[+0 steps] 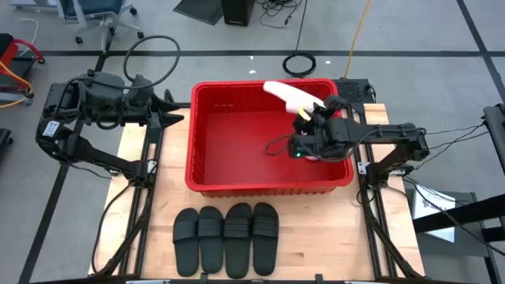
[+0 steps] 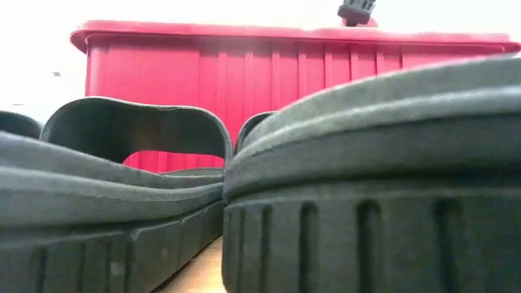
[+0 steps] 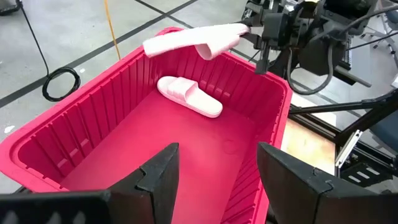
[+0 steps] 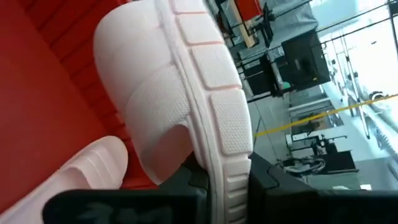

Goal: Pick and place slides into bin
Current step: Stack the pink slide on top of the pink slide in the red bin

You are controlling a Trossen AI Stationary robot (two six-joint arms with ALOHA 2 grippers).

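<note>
Right gripper (image 1: 306, 118) clamping pink slide (image 1: 290, 95) above bin (image 1: 207, 180), left arm parked

You're looking at two dark, near-black arms of jointed, rounded segments. Thin black cables loop along the right arm (image 1: 387, 134). A white label marks the left arm (image 1: 87, 118) near its base. The left gripper (image 3: 214, 177) has broad, angular matte-black fingers (image 3: 158, 174).

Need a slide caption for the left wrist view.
Right gripper holds one pink slide over the red bin; another lies inside.
</note>
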